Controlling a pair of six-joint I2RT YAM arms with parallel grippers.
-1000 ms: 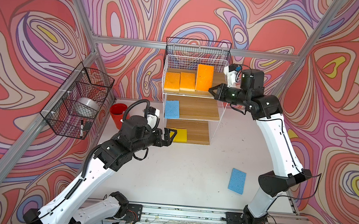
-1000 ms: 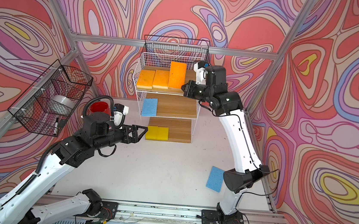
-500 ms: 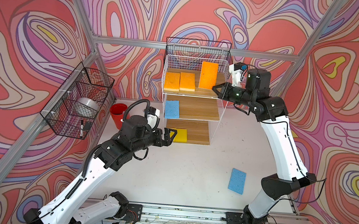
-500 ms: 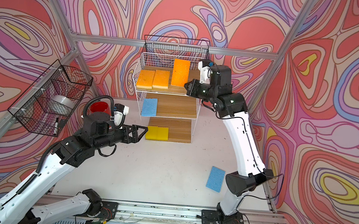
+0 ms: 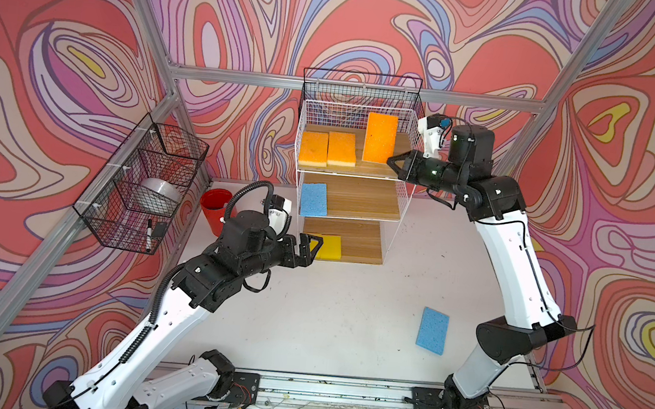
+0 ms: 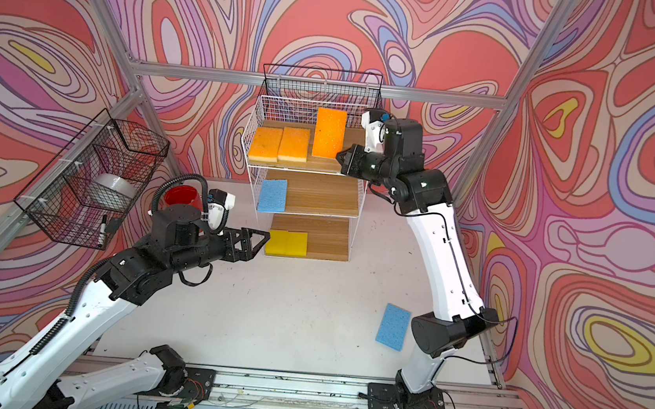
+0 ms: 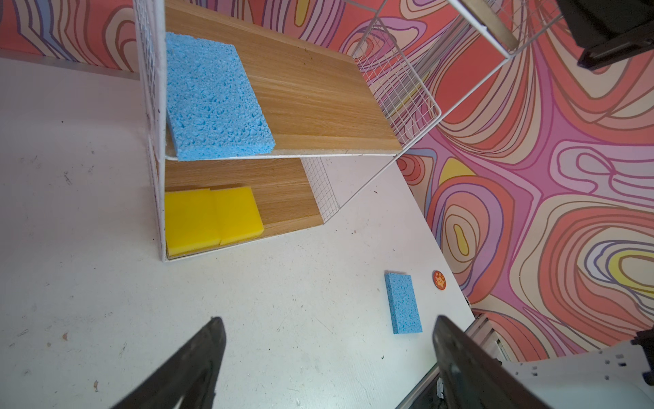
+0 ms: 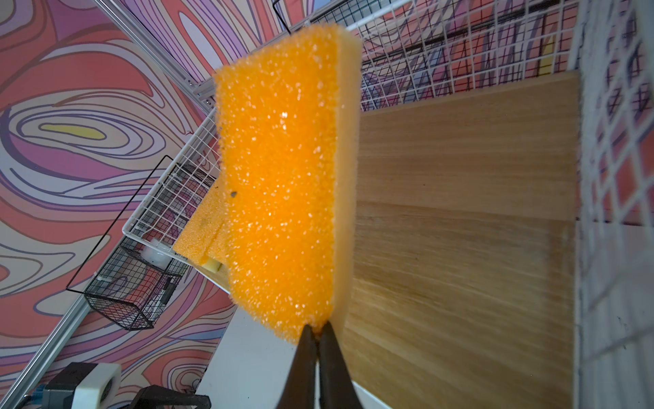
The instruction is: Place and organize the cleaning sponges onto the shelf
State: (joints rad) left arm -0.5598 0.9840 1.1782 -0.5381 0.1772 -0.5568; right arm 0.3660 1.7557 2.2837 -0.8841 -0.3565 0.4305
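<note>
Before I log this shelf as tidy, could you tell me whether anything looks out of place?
A light blue rectangular sponge lies askew on the white tabletop, apart from the white wire-grid shelf with wooden boards.

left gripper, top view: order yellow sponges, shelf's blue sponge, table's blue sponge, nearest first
1. Bright yellow foam sponges, bottom board, beside the left gripper.
2. Light blue shelf sponge, middle board.
3. Light blue loose sponge, white table, far right.

Three orange sponges [image 5: 313, 149], two blue sponges [image 5: 313, 199], two yellow sponges [image 5: 331, 247], one shelf [image 5: 363, 203], two black baskets [image 5: 176, 146]
</note>
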